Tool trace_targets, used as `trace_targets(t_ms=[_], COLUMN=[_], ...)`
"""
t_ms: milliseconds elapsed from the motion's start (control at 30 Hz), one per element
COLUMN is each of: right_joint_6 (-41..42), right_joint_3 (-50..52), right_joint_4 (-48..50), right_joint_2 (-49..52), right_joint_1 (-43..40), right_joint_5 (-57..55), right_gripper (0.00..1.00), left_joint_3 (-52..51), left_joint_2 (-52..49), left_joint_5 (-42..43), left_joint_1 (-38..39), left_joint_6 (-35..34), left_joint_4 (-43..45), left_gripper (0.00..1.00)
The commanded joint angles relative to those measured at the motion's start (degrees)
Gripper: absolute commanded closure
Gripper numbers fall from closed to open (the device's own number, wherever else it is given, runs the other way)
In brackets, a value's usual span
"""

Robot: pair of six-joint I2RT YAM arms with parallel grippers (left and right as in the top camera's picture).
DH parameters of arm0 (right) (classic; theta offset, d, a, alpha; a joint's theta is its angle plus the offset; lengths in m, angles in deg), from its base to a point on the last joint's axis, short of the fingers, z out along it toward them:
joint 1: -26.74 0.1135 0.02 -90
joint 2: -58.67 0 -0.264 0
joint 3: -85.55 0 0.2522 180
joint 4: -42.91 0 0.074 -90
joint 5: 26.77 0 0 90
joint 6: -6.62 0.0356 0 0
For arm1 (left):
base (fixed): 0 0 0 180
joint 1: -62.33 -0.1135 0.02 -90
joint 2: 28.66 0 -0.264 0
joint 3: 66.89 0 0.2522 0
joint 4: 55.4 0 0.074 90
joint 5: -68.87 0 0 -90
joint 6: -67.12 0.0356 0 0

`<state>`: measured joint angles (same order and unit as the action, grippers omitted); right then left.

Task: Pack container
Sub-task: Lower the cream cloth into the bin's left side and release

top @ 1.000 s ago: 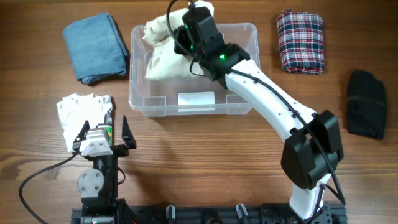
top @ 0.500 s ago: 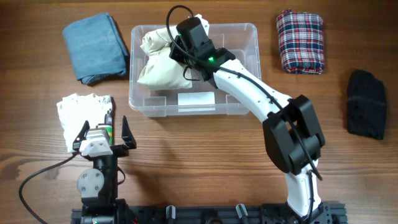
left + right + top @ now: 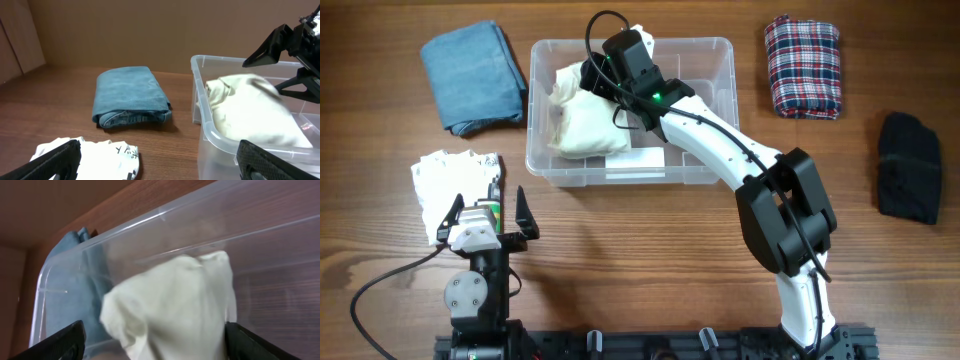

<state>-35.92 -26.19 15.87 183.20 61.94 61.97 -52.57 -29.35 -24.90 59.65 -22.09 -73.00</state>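
snag risk: right gripper (image 3: pixel 598 80) hangs open over cream cloth (image 3: pixel 582 125) inside container (image 3: pixel 715 60), far centre of table (image 3: pixel 640 230).
cloth lies bunched against the left wall; a fingertip catching a fold on retreat could drag it out. left gripper (image 3: pixel 488 205) open, empty.

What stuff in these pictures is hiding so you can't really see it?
Overhead: fingertips of the right gripper, hidden beneath its own wrist.
Overhead: left half of the floor of the container, covered by the cream cloth.
Left wrist: the white printed cloth, cut off by the bottom edge, print unreadable.
Overhead: the black item, too dark to tell what it is.
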Motion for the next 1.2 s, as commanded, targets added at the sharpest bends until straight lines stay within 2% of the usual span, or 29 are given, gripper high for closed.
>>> trace_targets(t_ms=[0, 67, 167, 267, 300, 367, 433, 467, 533, 600, 900, 1167], right_joint_6=[-6.3, -10.5, -18.6, -30.3, -32.7, -34.6, -35.5, -35.5, -35.4, -35.3, -35.3, -37.0], right_joint_3=[-1.2, -1.4, -2.3, -2.7, -2.7, -2.7, -2.7, -2.7, -2.6, -2.5, -2.5, -2.5], right_joint_4=[-0.4, -2.2, -6.1, -8.0, -8.5, -9.9, -10.1, -10.0, -9.9, -9.9, -10.2, -13.3], right_joint_2=[-0.1, -0.8, -2.3, -3.4, -3.4, -3.2, -3.0, -3.0, -3.0, -2.4, 2.6, 3.0], right_joint_1=[-0.1, -0.1, -0.1, -0.1, -0.1, -0.1, 0.0, 0.0, 0.1, 0.2, 0.6, 0.9], right_joint_5=[1.8, 1.3, -2.1, -5.6, -5.6, -5.6, -4.6, -4.0, -3.6, -3.6, 2.0, 2.3], right_gripper=[0.05, 0.0, 0.0, 0.01, 0.04, 0.17, 0.44, 0.62, 0.83, 0.95, 0.96, 0.95], left_joint_3=[-0.2, -0.2, -0.2, -0.2, -0.2, -0.2, -0.2, -0.2, -0.2, -0.2, -0.2, -0.2], left_joint_2=[0.5, 0.5, 0.5, 0.5, 0.5, 0.5, 0.5, 0.5, 0.5, 0.5, 0.5, 0.5], left_joint_5=[-0.3, -0.3, -0.3, -0.3, -0.3, -0.3, -0.3, -0.3, -0.3, -0.3, -0.3, -0.3], left_joint_1=[0.3, 0.3, 0.3, 0.3, 0.3, 0.3, 0.3, 0.3, 0.3, 0.3, 0.3, 0.3], left_joint_6=[0.3, 0.3, 0.3, 0.3, 0.3, 0.3, 0.3, 0.3, 0.3, 0.3, 0.3, 0.3], left_joint_4=[0.1, 0.1, 0.1, 0.1, 0.1, 0.1, 0.1, 0.1, 0.1, 0.1, 0.1, 0.1], left_gripper=[0.0, 0.0, 0.0, 0.0, 0.0, 0.0, 0.0, 0.0, 0.0, 0.0, 0.0, 0.0])
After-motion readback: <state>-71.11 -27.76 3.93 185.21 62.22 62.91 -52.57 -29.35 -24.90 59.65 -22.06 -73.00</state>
